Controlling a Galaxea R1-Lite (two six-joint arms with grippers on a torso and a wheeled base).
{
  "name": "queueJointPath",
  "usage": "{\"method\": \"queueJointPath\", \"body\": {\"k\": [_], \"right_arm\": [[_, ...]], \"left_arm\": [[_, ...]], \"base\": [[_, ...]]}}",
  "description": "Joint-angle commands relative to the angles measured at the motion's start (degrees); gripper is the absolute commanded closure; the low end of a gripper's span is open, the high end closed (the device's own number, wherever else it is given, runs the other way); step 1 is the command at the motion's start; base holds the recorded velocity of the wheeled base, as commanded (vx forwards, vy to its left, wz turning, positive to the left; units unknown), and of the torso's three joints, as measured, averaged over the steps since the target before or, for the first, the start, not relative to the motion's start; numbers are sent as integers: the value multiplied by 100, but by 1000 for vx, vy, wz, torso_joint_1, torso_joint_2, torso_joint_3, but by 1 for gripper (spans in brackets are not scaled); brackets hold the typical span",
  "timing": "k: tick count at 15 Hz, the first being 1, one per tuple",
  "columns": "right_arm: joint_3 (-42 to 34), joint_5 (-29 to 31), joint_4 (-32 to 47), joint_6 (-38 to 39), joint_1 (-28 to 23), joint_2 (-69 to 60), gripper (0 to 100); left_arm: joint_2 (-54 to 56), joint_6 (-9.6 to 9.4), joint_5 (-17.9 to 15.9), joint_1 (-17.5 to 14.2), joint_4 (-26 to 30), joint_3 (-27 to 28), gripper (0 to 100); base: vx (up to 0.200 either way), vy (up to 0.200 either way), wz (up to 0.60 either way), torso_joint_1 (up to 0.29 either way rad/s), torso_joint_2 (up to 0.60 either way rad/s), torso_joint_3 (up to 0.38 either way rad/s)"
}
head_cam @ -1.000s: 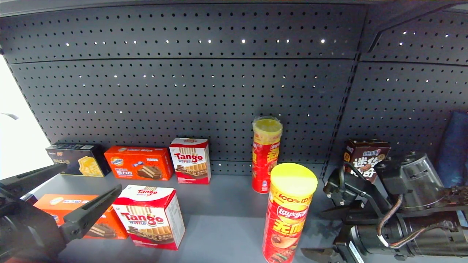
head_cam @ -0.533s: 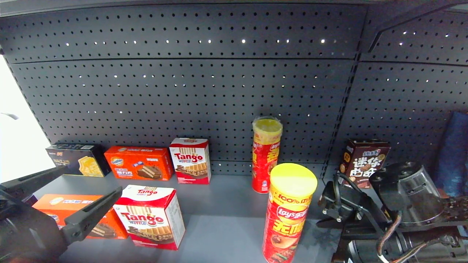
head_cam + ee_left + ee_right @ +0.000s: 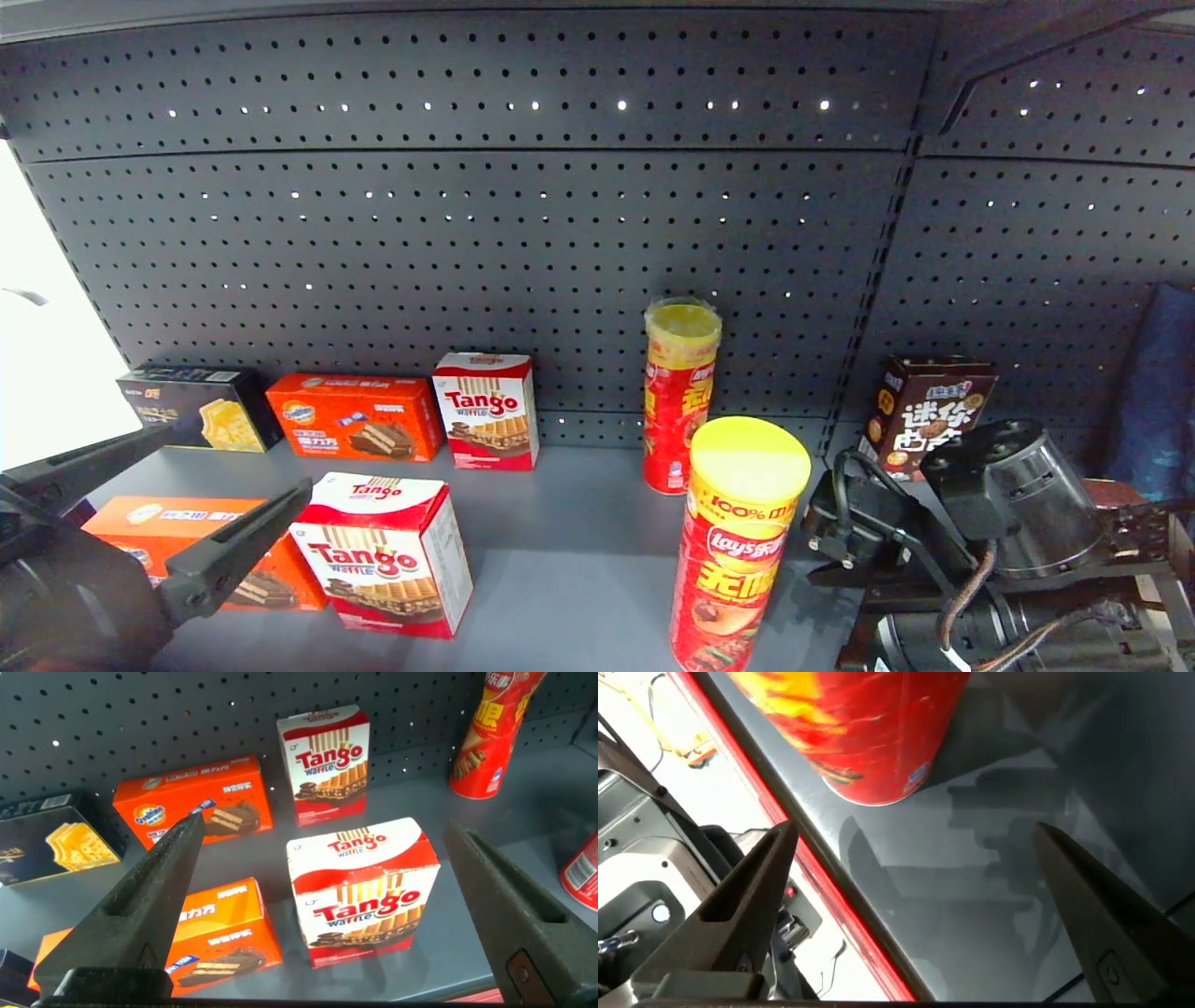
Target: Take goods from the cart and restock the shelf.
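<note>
Chip can (image 3: 742,541) stood upright at lower centre of head view on shelf (image 3: 569,523), base cut by bottom edge. My right pincer (image 3: 915,829) beside it, fingers apart, empty; arm cut off at lower right corner. My left pincer (image 3: 233,457) lower left, spread wide near wafer box (image 3: 383,551).

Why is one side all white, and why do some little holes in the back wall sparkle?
Head view: bright light past the shelf's left end leaves a white patch; light from behind shines through some holes in the pegboard, and the wide lens bows its seams. Right wrist view: soft shadows lie on the shelf floor beside the chip can.
</note>
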State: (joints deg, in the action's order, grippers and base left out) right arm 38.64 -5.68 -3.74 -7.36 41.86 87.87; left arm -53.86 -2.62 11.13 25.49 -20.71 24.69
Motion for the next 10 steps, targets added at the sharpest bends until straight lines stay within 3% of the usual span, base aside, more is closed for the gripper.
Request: {"method": "queueJointPath", "body": {"k": [1, 10], "right_arm": [[3, -12, -4, -2, 24, 46, 0], [-577, -258, -30, 7, 217, -1070, 0]], "left_arm": [[-2, 51, 3, 0, -3, 1, 0], [-2, 69, -6, 0, 6, -8, 0]], "base": [[0, 0, 0, 0, 0, 0], [0, 0, 0, 0, 0, 0]]}}
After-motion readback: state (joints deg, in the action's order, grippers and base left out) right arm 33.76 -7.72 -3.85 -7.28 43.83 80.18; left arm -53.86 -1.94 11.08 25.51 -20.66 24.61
